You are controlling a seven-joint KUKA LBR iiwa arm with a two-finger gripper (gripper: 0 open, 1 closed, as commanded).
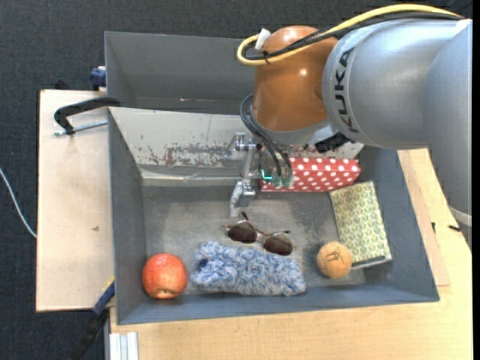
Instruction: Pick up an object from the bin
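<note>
My gripper [239, 195] hangs low over the middle of the bin, a little behind a pair of sunglasses [260, 237] with dark lenses that lies flat on the floor. Nothing shows in its grasp. A red box with white dots [324, 175] lies just to the gripper's right, partly hidden under the arm. In front of the sunglasses lies a blue-and-white knitted cloth [248, 270].
A red apple [164, 276] sits in the front left corner. A tan ball rests at the front right, beside a green patterned flat pack [361, 222]. The arm with its orange cover hangs over the back right of the bin.
</note>
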